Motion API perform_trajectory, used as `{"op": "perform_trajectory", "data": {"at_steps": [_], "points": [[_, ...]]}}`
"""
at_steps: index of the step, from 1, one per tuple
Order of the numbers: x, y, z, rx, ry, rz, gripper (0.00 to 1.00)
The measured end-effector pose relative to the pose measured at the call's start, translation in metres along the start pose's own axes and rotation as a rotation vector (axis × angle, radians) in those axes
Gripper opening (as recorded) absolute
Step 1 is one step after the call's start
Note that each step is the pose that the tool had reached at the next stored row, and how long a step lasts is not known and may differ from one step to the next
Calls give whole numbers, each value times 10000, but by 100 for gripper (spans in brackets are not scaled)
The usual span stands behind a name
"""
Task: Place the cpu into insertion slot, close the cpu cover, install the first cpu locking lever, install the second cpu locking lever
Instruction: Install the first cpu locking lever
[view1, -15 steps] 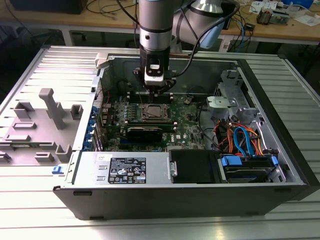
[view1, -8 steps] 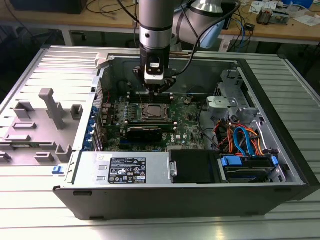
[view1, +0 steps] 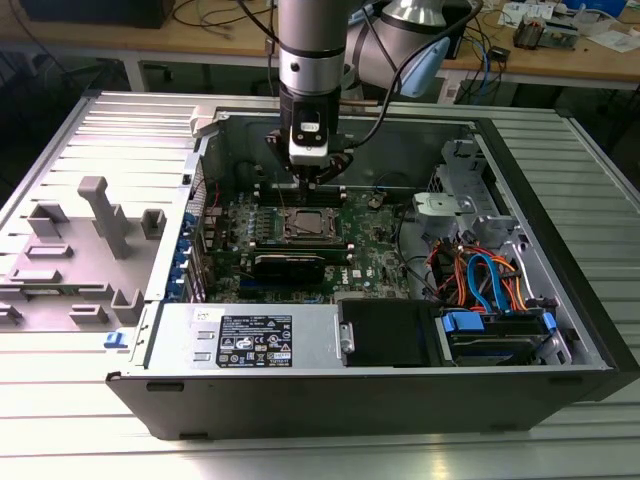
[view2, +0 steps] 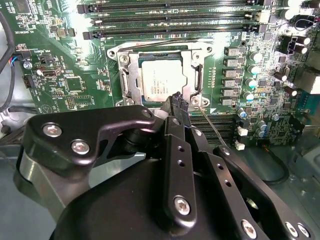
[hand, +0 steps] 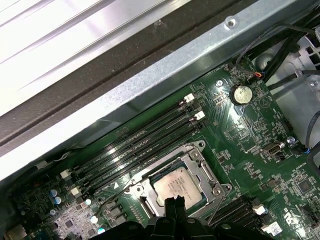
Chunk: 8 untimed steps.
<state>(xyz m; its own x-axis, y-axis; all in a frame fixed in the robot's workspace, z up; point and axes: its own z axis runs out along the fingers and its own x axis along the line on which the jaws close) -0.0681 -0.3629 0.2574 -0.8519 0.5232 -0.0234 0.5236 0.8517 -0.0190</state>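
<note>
Hovering just over the socket, your pincer (view2: 181, 102) has its fingertips pressed together with nothing held, beside a thin lever wire (view2: 212, 127). The cpu (view2: 162, 80) already sits in the insertion slot (view2: 127, 75), centre frame in the second wrist view, with the cpu cover (hand: 197, 159) down around it (levers look unlatched, hard to confirm).

No text can be read with certainty. A black label with white print is seen on the grey power supply box (view1: 180, 335), at about 7 o'clock from the cpu (view1: 304, 224) in the exterior view; its print is too fine. Faint markings on the cpu top and white lettering on the green circuit board (view2: 70, 85) are likewise illegible in both wrist views.
</note>
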Motion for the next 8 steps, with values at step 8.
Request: {"op": "perform_trajectory", "data": {"at_steps": [8], "points": [[0, 0, -4, -7, -2, -208, 11]]}}
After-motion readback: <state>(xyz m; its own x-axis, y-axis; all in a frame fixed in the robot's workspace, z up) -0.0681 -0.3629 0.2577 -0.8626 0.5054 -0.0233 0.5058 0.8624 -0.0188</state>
